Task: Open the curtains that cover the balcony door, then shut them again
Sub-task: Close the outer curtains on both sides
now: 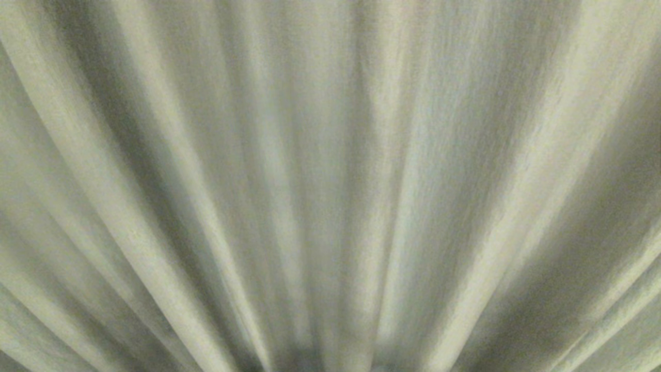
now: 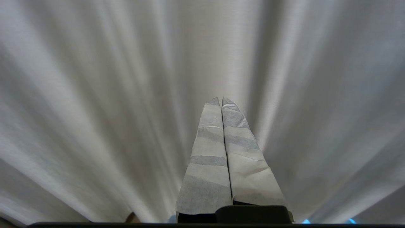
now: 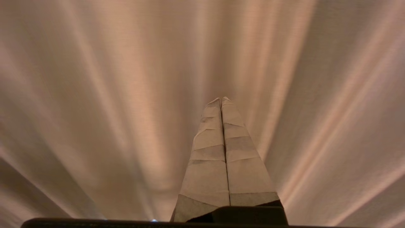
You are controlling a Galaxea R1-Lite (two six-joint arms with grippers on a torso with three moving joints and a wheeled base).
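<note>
pale pleated fabric curtains (image 1: 330,170) fill every frame; left gripper (image 2: 221,100) and right gripper (image 3: 221,100), frame centre, pinched together, empty.

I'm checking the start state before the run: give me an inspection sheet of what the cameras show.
Surface: nothing seen.
Job's things: curtains fill every view, pleated and drawn shut; balcony door not visible.
Clutter: nothing seen.
Grippers: left gripper shut and empty, pointing at the fabric; right gripper shut and empty, likewise. Contact with the fabric cannot be told.
Cables: nothing seen.
Surroundings: hidden by the curtains.
</note>
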